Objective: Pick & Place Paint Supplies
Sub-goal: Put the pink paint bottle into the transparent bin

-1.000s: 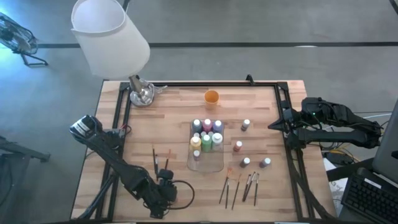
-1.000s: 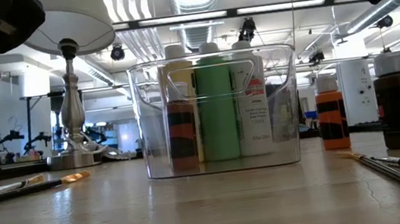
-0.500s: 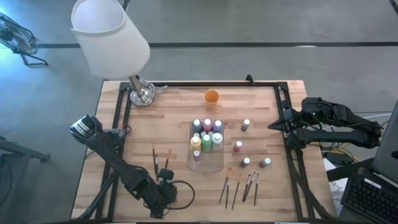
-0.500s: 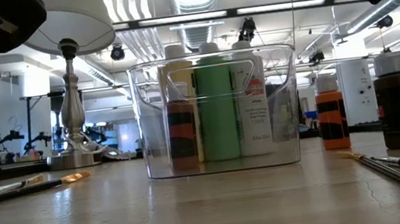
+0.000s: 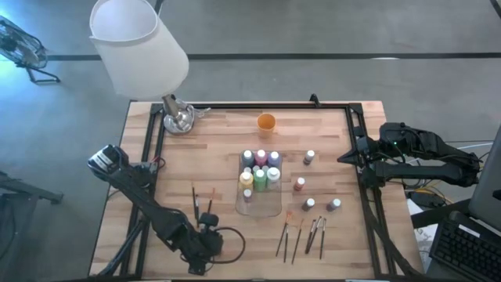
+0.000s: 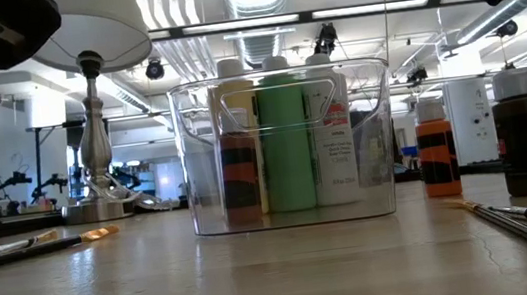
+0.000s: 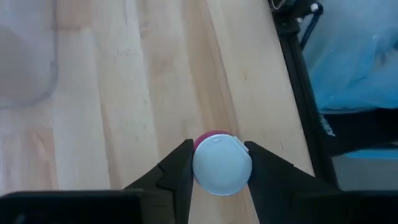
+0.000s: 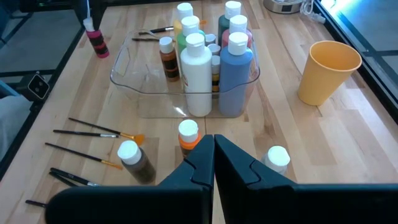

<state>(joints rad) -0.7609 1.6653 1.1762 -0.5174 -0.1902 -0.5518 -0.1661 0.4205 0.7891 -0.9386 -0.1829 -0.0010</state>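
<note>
Pink bottle (image 7: 219, 163) between left pincer (image 7: 221, 163) fingers

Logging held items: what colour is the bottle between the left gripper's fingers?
Pink bottle with a white cap, gripped by the left gripper; clearest in the left wrist view.

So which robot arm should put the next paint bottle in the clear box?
Probably the left. Its claw is already shut around a pink bottle near the table's front-left; the right claw is shut, empty, parked at the right edge.
</note>
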